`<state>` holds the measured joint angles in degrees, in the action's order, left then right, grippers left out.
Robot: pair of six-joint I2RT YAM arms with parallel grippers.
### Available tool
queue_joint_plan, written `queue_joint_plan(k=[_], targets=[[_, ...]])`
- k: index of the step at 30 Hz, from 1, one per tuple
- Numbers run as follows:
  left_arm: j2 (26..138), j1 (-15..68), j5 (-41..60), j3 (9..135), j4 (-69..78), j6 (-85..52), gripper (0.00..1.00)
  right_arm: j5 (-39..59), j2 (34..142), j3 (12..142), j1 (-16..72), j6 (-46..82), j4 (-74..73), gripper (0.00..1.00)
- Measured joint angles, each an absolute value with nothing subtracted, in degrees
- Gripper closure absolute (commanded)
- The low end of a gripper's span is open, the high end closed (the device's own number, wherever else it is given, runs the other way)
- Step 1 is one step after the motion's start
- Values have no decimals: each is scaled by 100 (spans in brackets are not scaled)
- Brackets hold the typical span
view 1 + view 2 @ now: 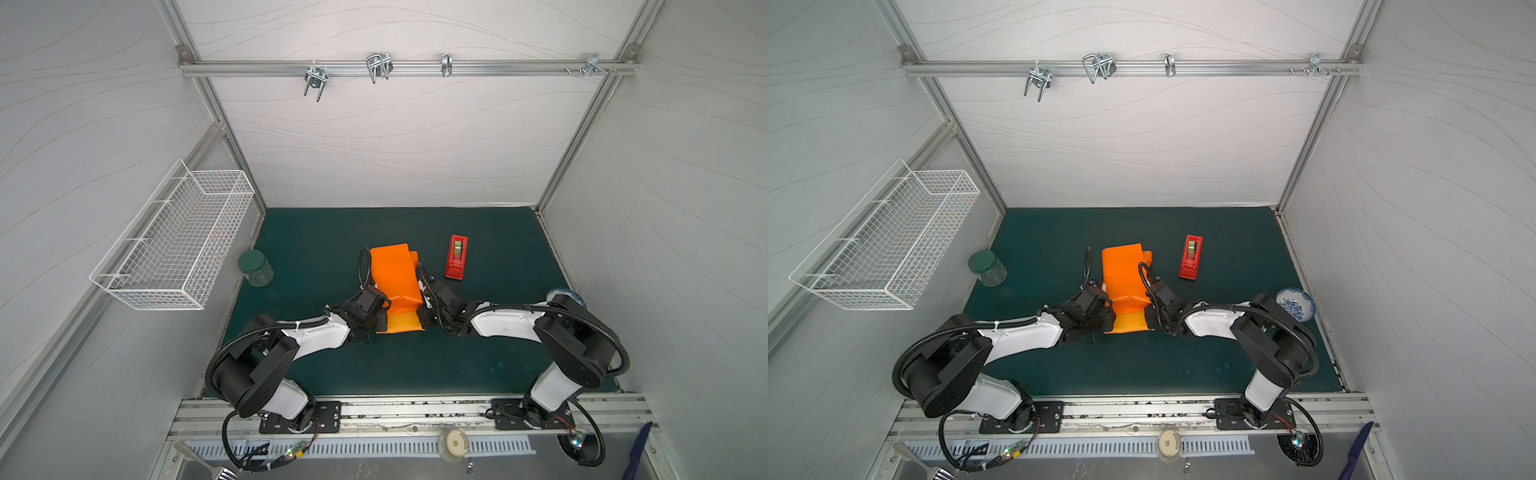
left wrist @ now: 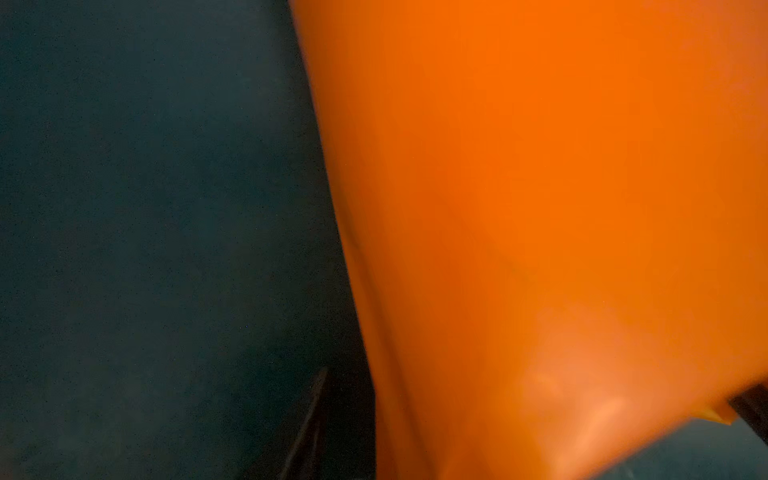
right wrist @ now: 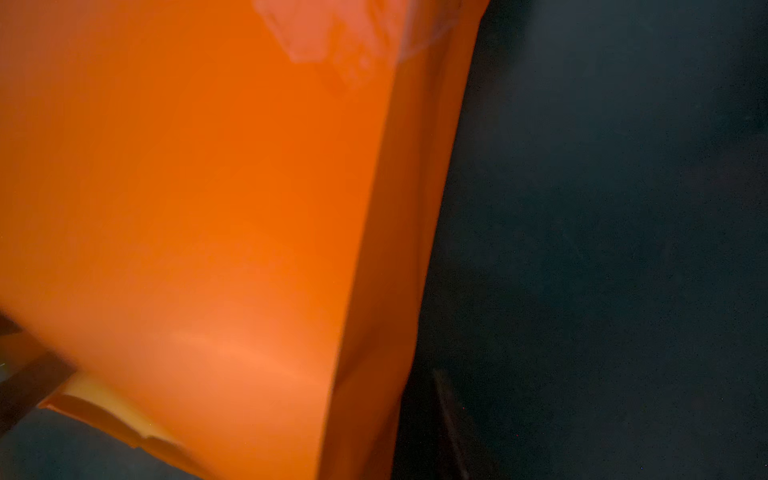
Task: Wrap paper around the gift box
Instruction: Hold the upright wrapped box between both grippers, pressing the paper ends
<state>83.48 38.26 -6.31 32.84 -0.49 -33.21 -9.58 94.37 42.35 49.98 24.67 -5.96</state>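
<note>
The orange paper [image 1: 395, 274] [image 1: 1121, 274] lies folded into a long bundle in the middle of the green mat, with a paler flap [image 1: 401, 322] at its near end. The gift box is hidden under it. My left gripper [image 1: 383, 318] [image 1: 1106, 316] presses against the bundle's near left side. My right gripper [image 1: 423, 316] [image 1: 1148, 316] is against its near right side. In the left wrist view the paper [image 2: 540, 208] fills most of the picture; one dark finger [image 2: 309, 419] shows beside its edge and the other is hidden. The right wrist view is similar: paper [image 3: 208, 208], one finger [image 3: 451, 415].
A red tape dispenser [image 1: 456, 256] [image 1: 1191, 256] stands just right of the bundle. A clear jar with a green lid [image 1: 254, 268] sits at the mat's left edge. A blue-and-white bowl [image 1: 1295, 304] is behind the right arm's elbow. A wire basket [image 1: 174, 237] hangs on the left wall.
</note>
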Motion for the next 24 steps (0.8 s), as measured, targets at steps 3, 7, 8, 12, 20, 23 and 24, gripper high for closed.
queue_joint_plan(k=[3,7,8,12,20,23,24], targets=[[8270,3828,-607,3275,-56,-3330,56,-996,9437,4233,5002,2506,-609,72],[8256,3830,-600,3275,-54,-3328,61,-1026,9437,4230,5002,2521,-613,73],[8261,3833,-600,3275,-51,-3323,63,-1028,9437,4230,5002,2523,-617,73],[8396,3833,-602,3336,-49,-3312,71,-1028,9437,4230,5002,2526,-620,72],[8536,3913,-646,3358,38,-3339,79,-1004,9408,4180,5002,2526,-622,69],[8567,3918,-659,3361,86,-3350,82,-1002,9397,4171,5002,2530,-622,72],[8573,3920,-659,3361,95,-3356,83,-1002,9397,4174,5004,2530,-620,72]])
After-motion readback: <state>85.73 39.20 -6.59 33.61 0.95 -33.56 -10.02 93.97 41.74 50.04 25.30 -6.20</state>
